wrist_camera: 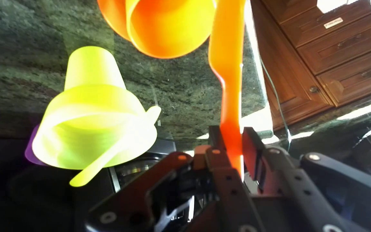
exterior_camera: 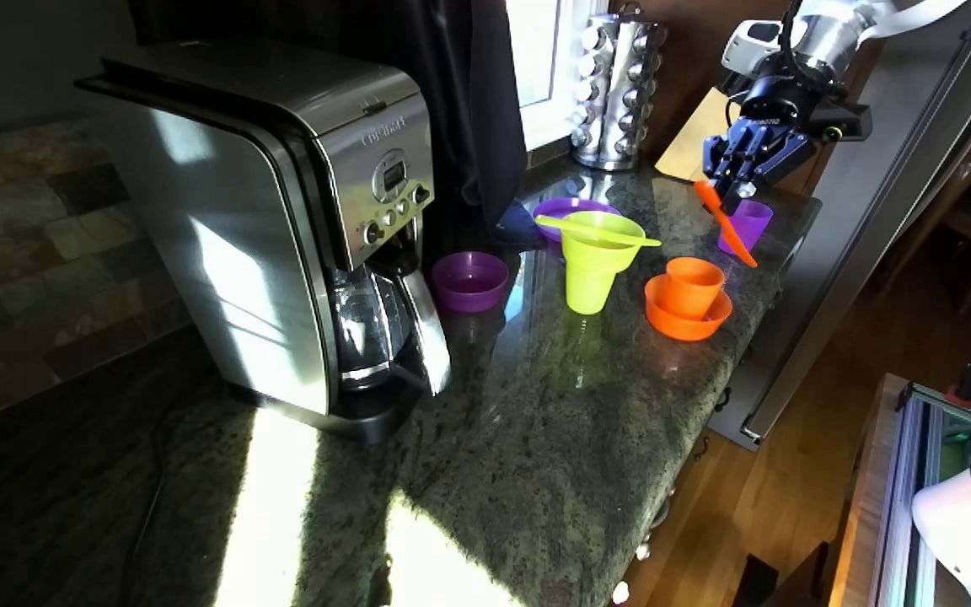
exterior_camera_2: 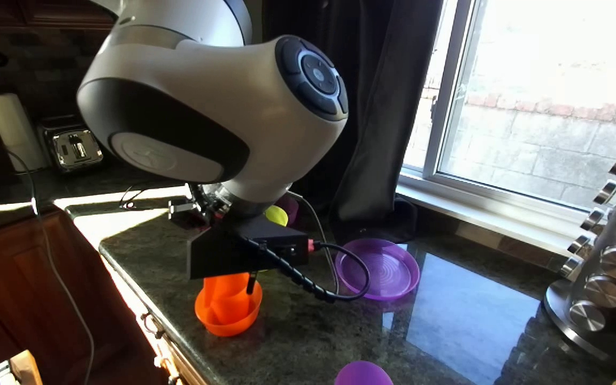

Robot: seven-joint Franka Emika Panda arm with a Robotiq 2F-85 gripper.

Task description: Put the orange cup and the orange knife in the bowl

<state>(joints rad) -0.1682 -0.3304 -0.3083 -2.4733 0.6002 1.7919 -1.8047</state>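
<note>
The orange cup (exterior_camera: 693,285) stands inside the orange bowl (exterior_camera: 681,327) on the dark counter. Both also show in an exterior view below the arm, the cup (exterior_camera_2: 229,286) in the bowl (exterior_camera_2: 228,325). In the wrist view the cup (wrist_camera: 172,29) covers part of the bowl (wrist_camera: 113,16). My gripper (wrist_camera: 232,132) is shut on the handle end of the orange knife (wrist_camera: 229,64). The knife (exterior_camera: 726,226) hangs tilted in the air, its blade pointing down, beside the cup and bowl. In an exterior view my gripper is mostly hidden behind the black wrist mount.
A yellow-green cup (exterior_camera: 593,270) with a yellow-green utensil (exterior_camera: 599,232) across its rim stands beside the bowl. A purple cup (exterior_camera: 745,226), a purple bowl (exterior_camera: 470,282), a purple plate (exterior_camera_2: 377,270), a coffee maker (exterior_camera: 283,236) and a spice rack (exterior_camera: 616,93) are on the counter.
</note>
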